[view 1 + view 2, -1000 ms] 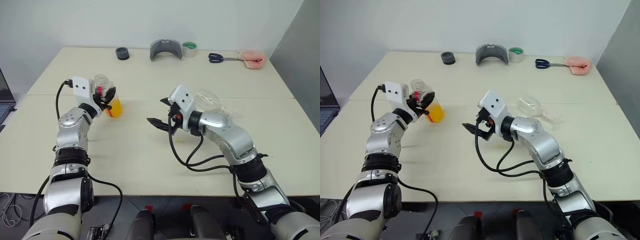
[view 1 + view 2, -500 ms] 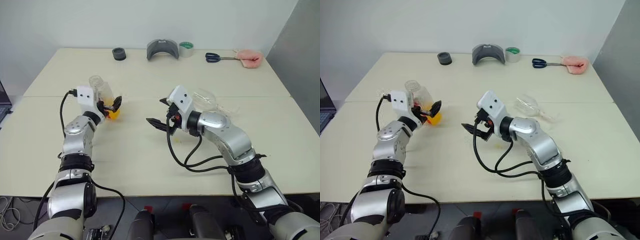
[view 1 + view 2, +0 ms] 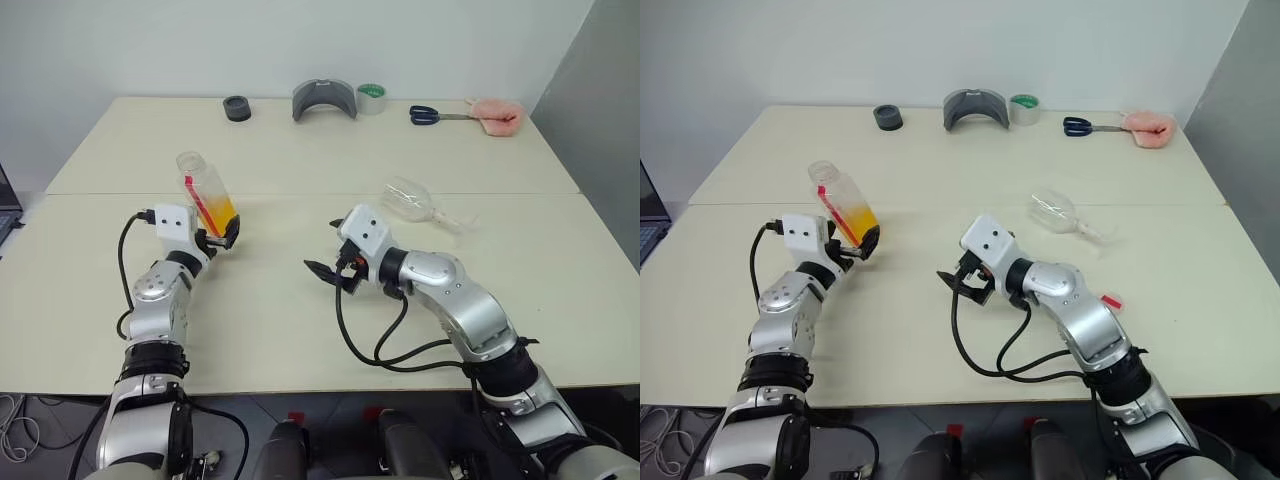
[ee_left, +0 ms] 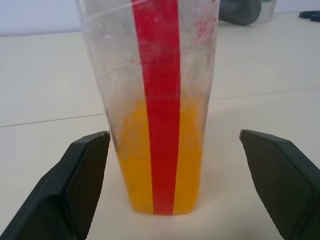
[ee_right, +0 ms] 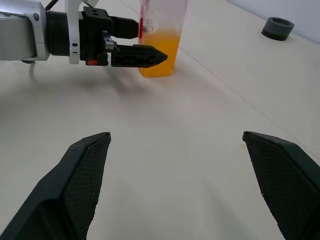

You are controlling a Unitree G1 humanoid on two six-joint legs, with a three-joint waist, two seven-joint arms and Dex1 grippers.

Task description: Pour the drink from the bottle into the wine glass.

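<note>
Left gripper [image 3: 222, 239] level, spread wide around upright bottle [image 3: 206, 196] (not gripping), right gripper [image 3: 327, 262] open, empty.

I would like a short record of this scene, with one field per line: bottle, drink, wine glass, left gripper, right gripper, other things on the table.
bottle: upright on the table, no cap on it
drink: orange, fills the lower part of the bottle
wine glass: lying on its side, no drink in it
left gripper: open, fingers either side of the bottle, not touching
right gripper: open, holds nothing
other things: scissors, green tape roll, pink cloth
</note>
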